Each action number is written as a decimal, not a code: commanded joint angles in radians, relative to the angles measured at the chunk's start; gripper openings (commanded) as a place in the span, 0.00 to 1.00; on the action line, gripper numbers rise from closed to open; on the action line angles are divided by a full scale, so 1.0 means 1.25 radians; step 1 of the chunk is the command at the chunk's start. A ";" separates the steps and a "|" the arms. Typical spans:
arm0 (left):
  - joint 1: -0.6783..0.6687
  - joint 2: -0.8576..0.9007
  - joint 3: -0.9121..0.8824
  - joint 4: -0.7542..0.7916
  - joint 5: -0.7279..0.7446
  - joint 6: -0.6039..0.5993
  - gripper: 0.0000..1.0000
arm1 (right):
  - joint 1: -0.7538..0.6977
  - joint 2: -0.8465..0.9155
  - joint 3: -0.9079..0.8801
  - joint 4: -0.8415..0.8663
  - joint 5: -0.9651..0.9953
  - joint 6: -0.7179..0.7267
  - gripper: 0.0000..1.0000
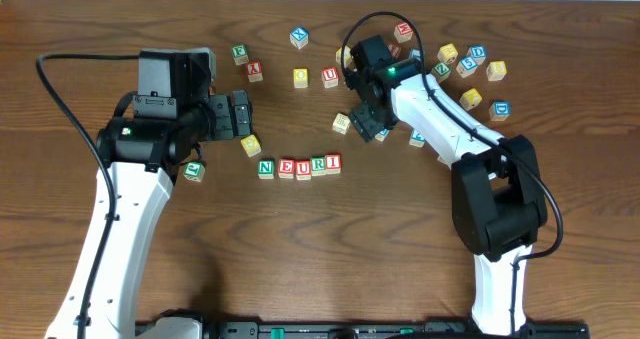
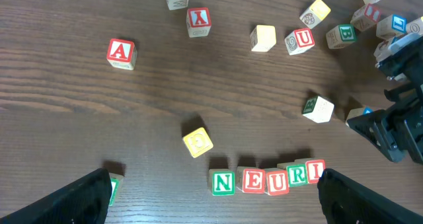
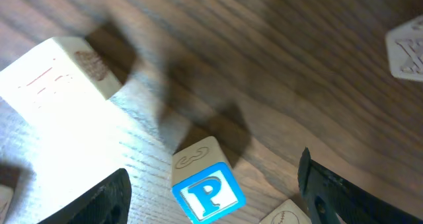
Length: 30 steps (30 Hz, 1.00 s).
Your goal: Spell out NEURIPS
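Note:
Five cubes stand in a row reading N, E, U, R, I; in the overhead view the row lies at the table's middle. My left gripper hangs open to the upper left of the row, with the row showing between its black fingers. My right gripper is open above and right of the row. A blue P cube sits on the table between its fingers, touching neither. I cannot pick out the S cube.
Loose cubes lie scattered along the back: a red A, a spare U, a yellow cube, and a cluster at the right. A pale cube sits left of the P. A green cube lies by my left arm.

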 commanded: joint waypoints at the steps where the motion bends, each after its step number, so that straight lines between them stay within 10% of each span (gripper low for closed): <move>1: 0.001 -0.007 0.018 0.000 0.005 0.005 0.98 | -0.002 -0.013 0.013 -0.006 -0.042 -0.059 0.77; 30: 0.001 -0.007 0.018 0.000 0.005 0.005 0.98 | -0.058 -0.013 -0.042 -0.024 -0.178 -0.185 0.77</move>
